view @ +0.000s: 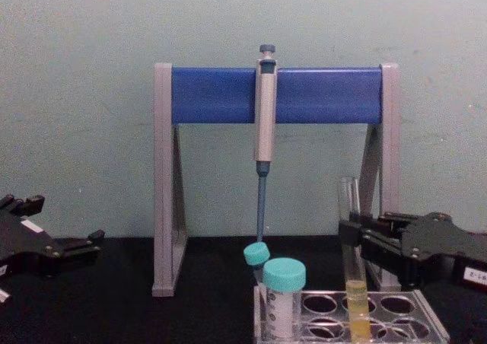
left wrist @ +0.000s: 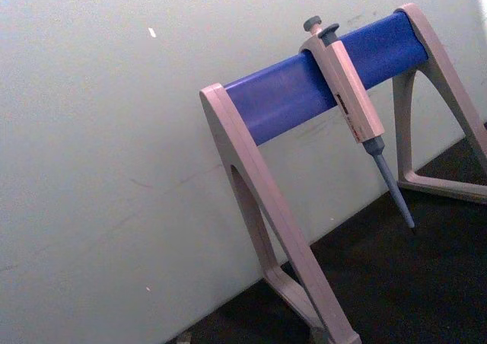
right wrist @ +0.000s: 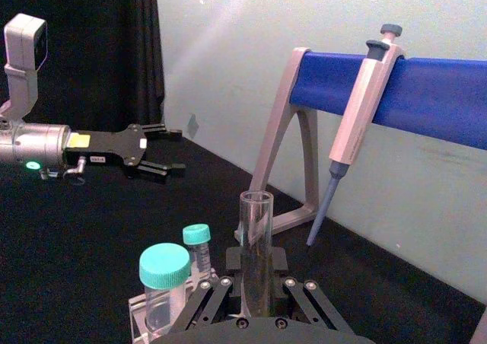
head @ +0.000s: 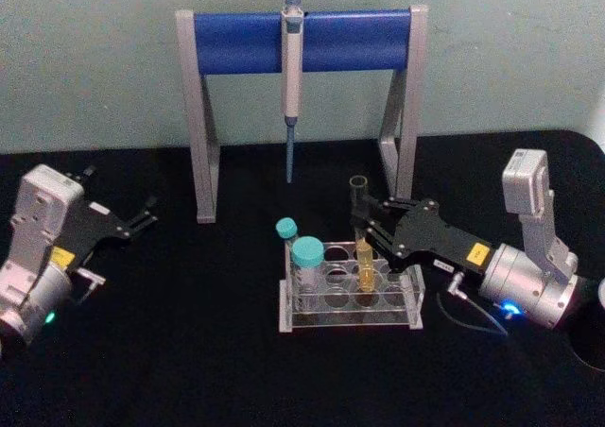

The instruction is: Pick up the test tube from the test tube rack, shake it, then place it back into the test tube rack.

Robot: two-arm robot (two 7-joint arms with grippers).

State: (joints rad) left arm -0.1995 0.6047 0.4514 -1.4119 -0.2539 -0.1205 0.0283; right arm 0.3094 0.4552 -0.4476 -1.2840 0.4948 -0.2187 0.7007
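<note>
so, test tube (head: 358,191): it is standing upright in a hole of the test tube rack (head: 350,321), right of the rack's middle. which row it is in i cannot tell. its yellow liquid is sitting low, down inside the rack, and the bare open-topped glass is rising well above the rack's top.
right gripper (head: 364,219): it is reaching in from the rack's right side, just above the rack's top, with one finger on each side of the tube above the liquid. in the right wrist view the pads are pressing against the glass, so the claw is pinching the tube while the tube is sitting in its hole.
left gripper (right wrist: 175,151): it is hanging well off to the rack's left, above the table (head: 189,361). its fingers are spreading wide and holding nothing.
teal-capped tubes: two are standing at the rack's left end, the wide one (head: 306,257) toward the rack's front and the thin one (head: 285,229) just behind it.
pipette stand (head: 236,40): it is standing behind the rack on grey legs, with a blue bar crossing high above the rack.
pipette (head: 292,77): it is hanging from that bar, its tip pointing down behind the rack's left end and well apart from it.
</note>
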